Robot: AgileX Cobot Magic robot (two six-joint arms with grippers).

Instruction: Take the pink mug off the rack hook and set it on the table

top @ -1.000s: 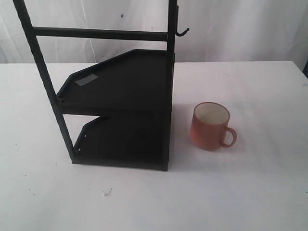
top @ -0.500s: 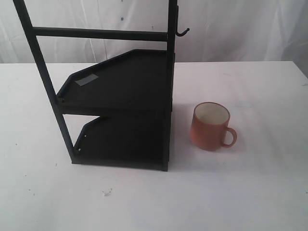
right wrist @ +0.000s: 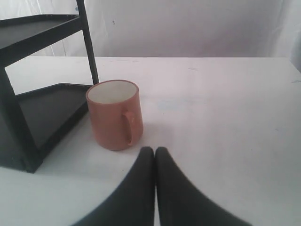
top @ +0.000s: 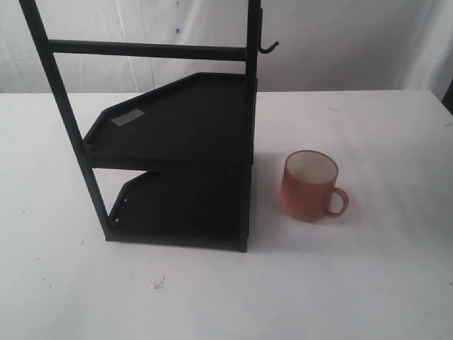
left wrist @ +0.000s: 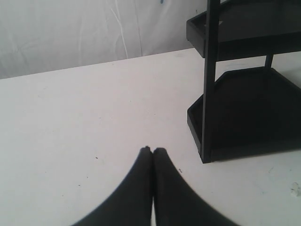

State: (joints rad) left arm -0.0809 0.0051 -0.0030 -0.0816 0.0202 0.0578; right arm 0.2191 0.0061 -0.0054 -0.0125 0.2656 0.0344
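The pink mug [top: 310, 185] stands upright on the white table [top: 368, 283], just right of the black rack [top: 177, 142], with its handle turned away from the rack. In the right wrist view the pink mug [right wrist: 114, 114] rests a short way beyond my right gripper [right wrist: 154, 149], which is shut with nothing in it. The rack hook [top: 267, 47] juts bare from the top of the upright post. My left gripper [left wrist: 153, 150] is shut and empty over the table, beside the rack's corner post [left wrist: 208, 84]. Neither gripper shows in the exterior view.
The rack's two black shelves carry nothing, and a grey tape patch [top: 127, 117] sits on the upper one. A crossbar [top: 141, 49] spans the rack's top. A white sheet hangs behind the table. A small speck of debris [top: 157, 282] lies in front of the rack.
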